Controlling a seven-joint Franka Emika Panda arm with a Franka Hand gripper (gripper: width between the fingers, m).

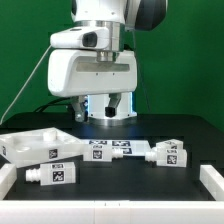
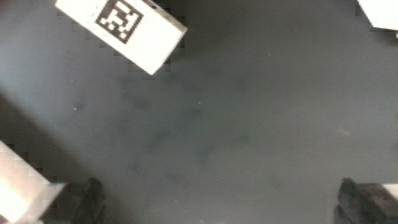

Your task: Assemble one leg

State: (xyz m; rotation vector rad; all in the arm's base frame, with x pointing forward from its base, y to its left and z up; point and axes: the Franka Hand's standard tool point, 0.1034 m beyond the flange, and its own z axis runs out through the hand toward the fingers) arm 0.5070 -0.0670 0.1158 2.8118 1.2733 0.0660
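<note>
- Exterior view: the end effector (image 1: 104,110) hangs below the white arm (image 1: 100,40), above the dark tabletop (image 1: 130,185), with its two fingers apart and nothing between them.
- Beneath it a thin flat marker board (image 1: 112,148) lies on the tabletop, showing several square tags.
- At the exterior view's left sits a large white tray-like part (image 1: 35,145), with tags on its front wall.
- One leg (image 1: 50,174) lies on its side just in front of that tray, near the front edge of the tabletop, tag facing the camera.
- A second leg (image 1: 165,154) lies on its side at the exterior view's right, just beside the end of the marker board; neither leg touches the end effector.
- Wrist view: the two dark fingertips (image 2: 75,198) stand wide apart at the picture's edge, with bare tabletop (image 2: 214,120) between them; the end effector (image 2: 222,200) holds nothing.
- A white piece with one tag (image 2: 125,25) shows at a corner; which part it is cannot be told.
</note>
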